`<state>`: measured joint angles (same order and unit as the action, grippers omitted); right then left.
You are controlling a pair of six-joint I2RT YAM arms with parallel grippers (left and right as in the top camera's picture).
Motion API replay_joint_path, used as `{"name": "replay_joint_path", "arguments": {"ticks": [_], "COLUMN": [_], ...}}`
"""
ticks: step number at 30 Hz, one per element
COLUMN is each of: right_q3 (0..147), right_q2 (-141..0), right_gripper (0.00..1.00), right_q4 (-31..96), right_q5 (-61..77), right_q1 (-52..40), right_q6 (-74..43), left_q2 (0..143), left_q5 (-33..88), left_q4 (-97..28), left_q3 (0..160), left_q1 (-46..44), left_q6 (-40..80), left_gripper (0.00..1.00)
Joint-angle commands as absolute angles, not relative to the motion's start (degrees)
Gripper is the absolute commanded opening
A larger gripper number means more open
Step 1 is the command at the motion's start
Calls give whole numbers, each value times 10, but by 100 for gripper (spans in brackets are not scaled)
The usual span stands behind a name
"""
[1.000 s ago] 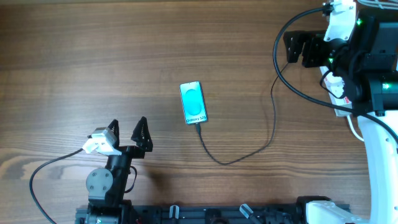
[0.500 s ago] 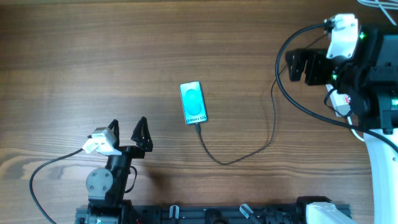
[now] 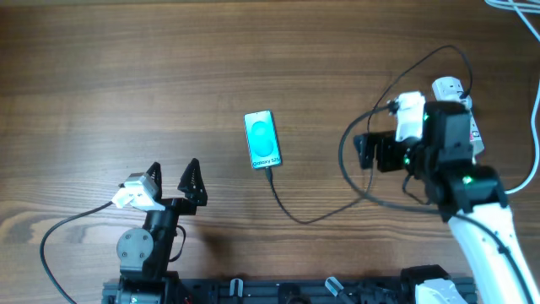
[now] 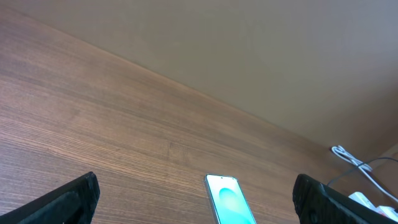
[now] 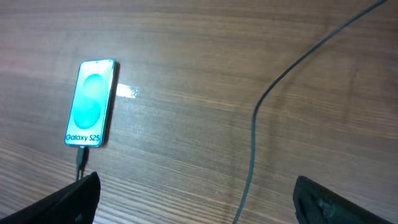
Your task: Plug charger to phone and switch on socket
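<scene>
The phone (image 3: 262, 140) lies face up at the table's middle, cyan screen lit. The charger (image 3: 297, 217), a thin black cable, runs from the phone's near end and loops right, under my right arm. In the right wrist view its plug tip (image 5: 81, 160) sits at the bottom edge of the phone (image 5: 91, 104). My right gripper (image 3: 363, 152) is open and empty above the cable (image 5: 251, 146), right of the phone. The socket (image 3: 450, 88) is mostly hidden behind my right arm. My left gripper (image 3: 173, 179) is open and empty, near-left of the phone (image 4: 227, 198).
A thicker white cable (image 3: 509, 8) runs off the far right corner and also shows in the left wrist view (image 4: 352, 163). The arm bases and a black rail (image 3: 278, 291) line the near edge.
My right arm has swung from over the socket at the far right toward the middle and nearer, now hanging over the black cable. The left arm, phone and cable have not moved.
</scene>
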<state>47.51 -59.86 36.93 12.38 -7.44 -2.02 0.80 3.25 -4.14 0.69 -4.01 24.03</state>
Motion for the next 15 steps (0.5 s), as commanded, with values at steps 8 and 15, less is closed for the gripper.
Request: {"name": "replay_joint_path", "arguments": {"ticks": [8, 15], "right_q3": [322, 255], "right_q2": [-496, -465], "right_gripper": [100, 100], "right_q4": [311, 204], "right_q5": [121, 116], "right_q1": [-83, -83], "right_q6": [-32, -29], "left_q2": [3, 3], "left_q5": [27, 27], "left_q4": [-43, -43], "left_q3": [3, 3], "left_q1": [-37, -37], "left_q6": [227, 227], "left_gripper": [100, 100]}}
